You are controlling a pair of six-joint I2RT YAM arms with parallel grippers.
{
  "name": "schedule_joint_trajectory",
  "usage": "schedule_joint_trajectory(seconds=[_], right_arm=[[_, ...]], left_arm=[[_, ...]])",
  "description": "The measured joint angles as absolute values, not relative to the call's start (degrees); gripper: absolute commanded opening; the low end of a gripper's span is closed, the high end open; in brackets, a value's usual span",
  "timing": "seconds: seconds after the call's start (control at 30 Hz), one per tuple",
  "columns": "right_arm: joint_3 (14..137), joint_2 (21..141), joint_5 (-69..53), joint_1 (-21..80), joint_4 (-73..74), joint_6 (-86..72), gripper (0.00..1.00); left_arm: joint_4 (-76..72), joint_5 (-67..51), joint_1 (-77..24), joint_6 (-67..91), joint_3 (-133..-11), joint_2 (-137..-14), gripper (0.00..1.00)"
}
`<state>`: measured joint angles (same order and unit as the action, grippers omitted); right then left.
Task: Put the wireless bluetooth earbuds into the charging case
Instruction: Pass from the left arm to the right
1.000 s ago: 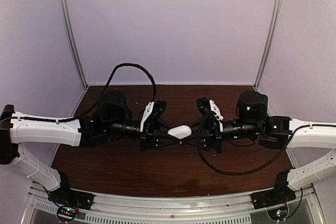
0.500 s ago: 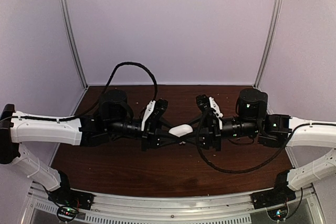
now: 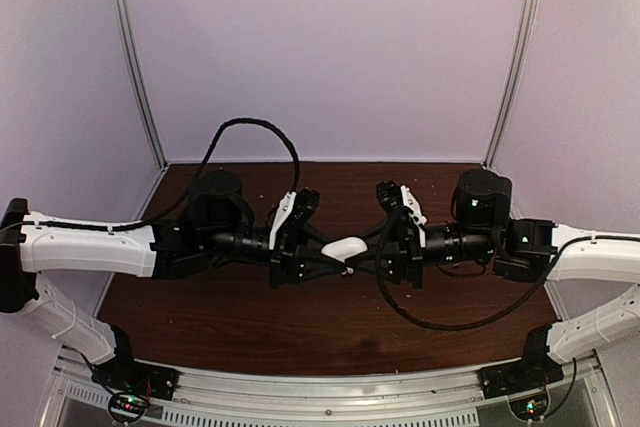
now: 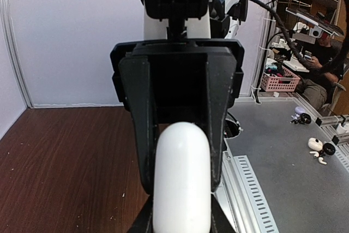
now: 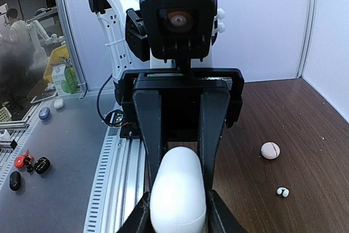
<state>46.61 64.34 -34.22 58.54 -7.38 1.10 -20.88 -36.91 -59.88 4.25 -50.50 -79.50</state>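
The brown wooden table [image 5: 256,113] bears a round pale case [image 5: 270,150] and white earbud [image 5: 282,191].

top: high behind, looking down | wrists: close, level, facing each other | shared: charging case [image 3: 345,248]

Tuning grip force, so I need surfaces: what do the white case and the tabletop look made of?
The white case: probably smooth, slightly glossy plastic, given the soft highlights on its rounded shell. The tabletop: dark brown wood or wood-look laminate, with visible grain streaks and low sheen.

no legible txt, no readable labels, brands or nos. in any view
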Motion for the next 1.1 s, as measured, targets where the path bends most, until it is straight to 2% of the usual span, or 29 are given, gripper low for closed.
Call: schedule_joint_trajectory(seconds=[0.27, 0.5, 0.53, 0.57, 0.6, 0.63, 0.73, 0.83, 1.03, 1.1], right_arm=[[45.9, 63.9, -34.2, 58.1, -7.4, 1.1, 0.30], [45.8, 63.9, -34.5, 57.9, -7.5, 0.9, 0.18], [45.8, 63.9, -34.5, 57.9, -7.5, 1.1, 0.16], [45.8, 63.9, -34.6, 57.8, -7.5, 1.1, 0.15], [45.8, 63.9, -34.6, 57.8, -7.5, 1.1, 0.14], [45.8, 63.9, -34.6, 57.8, -7.5, 1.1, 0.13], [45.7, 63.6, -34.6, 57.8, -7.4, 0.9, 0.11], [45.2, 62.9, -34.5, 57.5, -6.9, 0.9, 0.11], [43.4, 60.6, -33.6, 57.2, -5.4, 1.3, 0.10], [43.1, 59.9, -33.2, 57.2, -4.8, 1.6, 0.10]], left_arm=[[-20.9, -36.9, -59.9, 4.2, -50.5, -79.5, 0.00], [-20.9, -36.4, -59.8, 4.3, -50.5, -79.5, 0.00], [-20.9, -36.4, -59.8, 4.3, -50.5, -79.5, 0.06], [-20.9, -36.2, -59.8, 4.3, -50.5, -79.5, 0.16], [-20.9, -36.2, -59.8, 4.2, -50.5, -79.5, 0.31], [-20.8, -36.2, -59.8, 4.2, -50.6, -79.5, 0.40], [-20.3, -35.8, -59.8, 3.6, -51.0, -79.5, 0.53], [-20.4, -34.6, -59.8, 3.6, -50.9, -79.1, 0.72], [-21.2, -31.5, -59.8, 4.5, -49.7, -76.3, 0.86], [-21.5, -30.0, -59.8, 4.9, -49.7, -76.2, 0.94]])
